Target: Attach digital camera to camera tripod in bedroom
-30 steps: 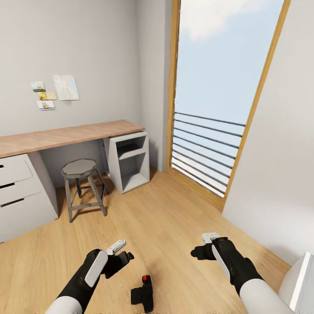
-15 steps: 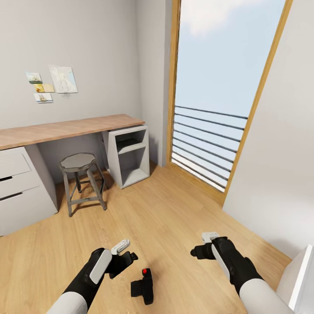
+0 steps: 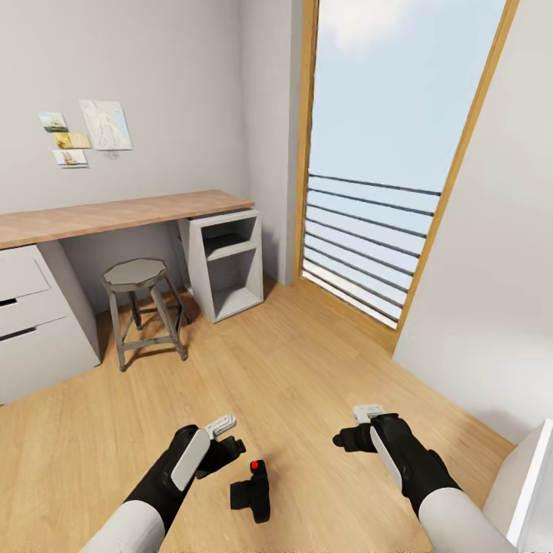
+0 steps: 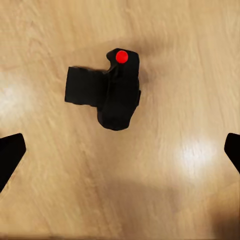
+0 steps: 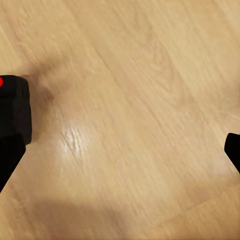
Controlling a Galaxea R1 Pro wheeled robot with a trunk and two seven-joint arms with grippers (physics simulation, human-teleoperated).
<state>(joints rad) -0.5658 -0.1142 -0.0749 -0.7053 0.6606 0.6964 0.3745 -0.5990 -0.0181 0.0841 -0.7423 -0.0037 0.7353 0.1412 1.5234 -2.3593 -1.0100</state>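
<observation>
The digital camera [image 3: 252, 489] lies on the light wood floor between my two arms, its red button [image 4: 121, 56] on top. It also lies below my left gripper [image 4: 120, 155], whose fingertips [image 4: 10, 155] stand wide apart, open and empty. In the head view my left gripper [image 3: 230, 448] hovers just left of and above the camera. My right gripper [image 3: 343, 440] hangs to the camera's right, also open [image 5: 120, 155]; the camera [image 5: 15, 112] is beside one of its fingertips. The camera tripod is out of view.
A metal stool [image 3: 142, 307] stands before a wood-topped desk [image 3: 115, 213] with white drawers [image 3: 31, 322] and an open white cabinet [image 3: 226, 273]. A tall window with a railing [image 3: 376, 230] is ahead. A white furniture edge [image 3: 530, 491] is at the near right.
The whole head view has shifted, because my head moved. My left gripper has come closer to the digital camera. The right gripper holds its place.
</observation>
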